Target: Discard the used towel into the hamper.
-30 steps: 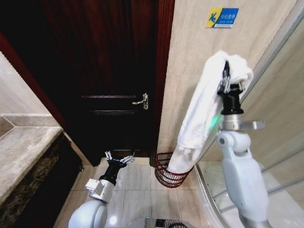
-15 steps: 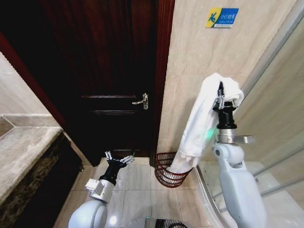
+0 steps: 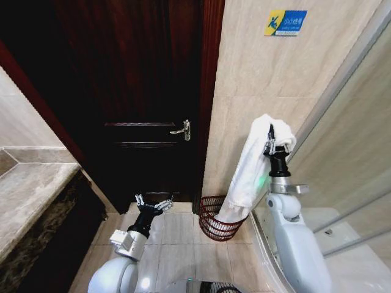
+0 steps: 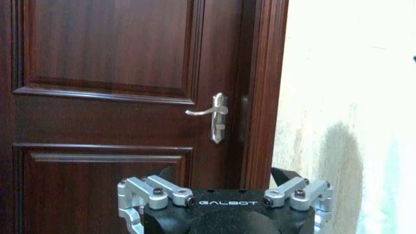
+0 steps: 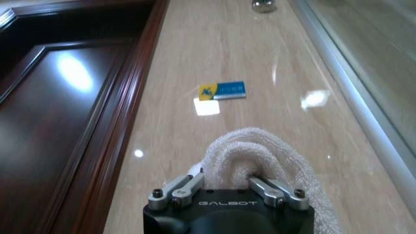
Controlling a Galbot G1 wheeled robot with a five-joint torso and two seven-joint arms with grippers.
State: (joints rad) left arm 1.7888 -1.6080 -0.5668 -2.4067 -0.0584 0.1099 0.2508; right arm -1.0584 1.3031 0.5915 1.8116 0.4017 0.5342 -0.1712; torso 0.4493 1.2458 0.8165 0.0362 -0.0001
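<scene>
Over the last second the right gripper (image 3: 269, 144) has come down and in toward the wall, clenched on the white towel (image 3: 249, 173). The towel's tail now dips inside the hamper (image 3: 215, 227) on the floor below, so letting go looks near. The left gripper (image 3: 153, 204) waits low, fingers spread.

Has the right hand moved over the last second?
Yes. The right hand, shut on the towel, has come down and slightly left, away from the blue sign; the towel's end hangs in the hamper.
</scene>
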